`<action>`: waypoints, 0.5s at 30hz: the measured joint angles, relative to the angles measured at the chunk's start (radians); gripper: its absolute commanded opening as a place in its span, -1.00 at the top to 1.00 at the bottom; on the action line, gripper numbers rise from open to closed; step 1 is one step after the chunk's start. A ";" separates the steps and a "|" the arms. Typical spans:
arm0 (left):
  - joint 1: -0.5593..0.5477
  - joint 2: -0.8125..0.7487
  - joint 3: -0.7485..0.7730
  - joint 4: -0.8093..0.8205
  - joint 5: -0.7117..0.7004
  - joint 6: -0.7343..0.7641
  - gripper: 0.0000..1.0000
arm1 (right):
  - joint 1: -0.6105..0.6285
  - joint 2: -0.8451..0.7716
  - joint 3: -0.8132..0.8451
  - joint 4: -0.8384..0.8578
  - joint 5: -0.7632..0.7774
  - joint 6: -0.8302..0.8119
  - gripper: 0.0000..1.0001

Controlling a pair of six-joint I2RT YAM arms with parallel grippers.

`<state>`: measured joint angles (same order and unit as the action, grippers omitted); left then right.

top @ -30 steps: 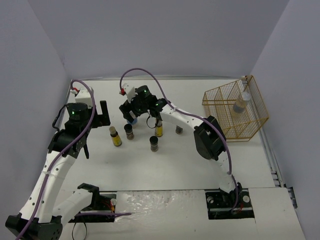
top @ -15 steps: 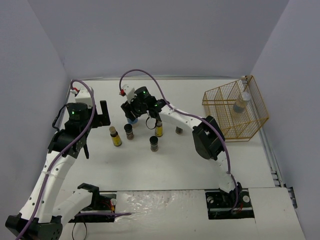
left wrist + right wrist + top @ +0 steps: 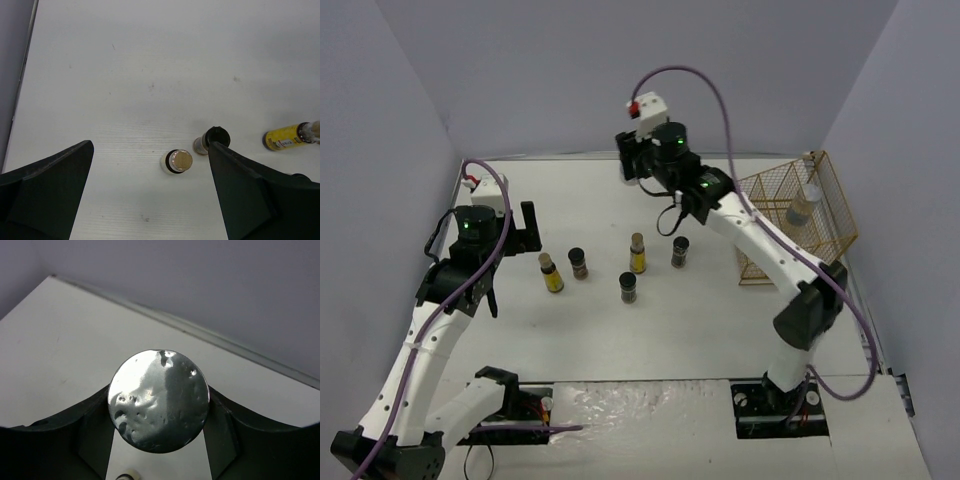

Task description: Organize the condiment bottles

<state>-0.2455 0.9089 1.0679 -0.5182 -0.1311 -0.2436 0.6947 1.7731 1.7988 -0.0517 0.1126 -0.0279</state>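
Note:
My right gripper [image 3: 629,160] is raised over the far middle of the table. In the right wrist view it [image 3: 159,407] is shut on a wider jar with a silver lid [image 3: 159,400]. A second clear silver-lidded jar [image 3: 802,207] stands in the wire basket [image 3: 830,180]. Two slim yellow-filled bottles [image 3: 551,272] [image 3: 637,252] and three short dark black-capped ones [image 3: 578,262] [image 3: 679,251] [image 3: 628,287] stand mid-table. My left gripper [image 3: 525,230] is open and empty, above and left of them. The left wrist view shows it [image 3: 150,150] above a yellow bottle [image 3: 180,161], a dark one [image 3: 212,140] and the other yellow one [image 3: 290,137].
The gold wire basket stands at the right edge of the table, beside the right arm's forearm [image 3: 760,235]. Grey walls close in the back and both sides. The arm bases [image 3: 780,400] are at the near edge.

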 measured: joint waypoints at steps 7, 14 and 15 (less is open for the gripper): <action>0.000 0.001 0.000 0.000 0.002 0.000 -0.94 | -0.280 -0.335 -0.103 -0.066 0.301 0.140 1.00; -0.001 0.007 0.000 0.000 0.003 0.000 -0.94 | -0.541 -0.489 -0.272 -0.200 0.429 0.270 1.00; -0.002 0.008 0.000 0.000 0.003 0.000 -0.94 | -0.568 -0.493 -0.290 -0.217 0.432 0.286 1.00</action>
<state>-0.2474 0.9169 1.0679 -0.5184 -0.1280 -0.2436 0.1263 1.2802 1.5091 -0.2690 0.5446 0.2583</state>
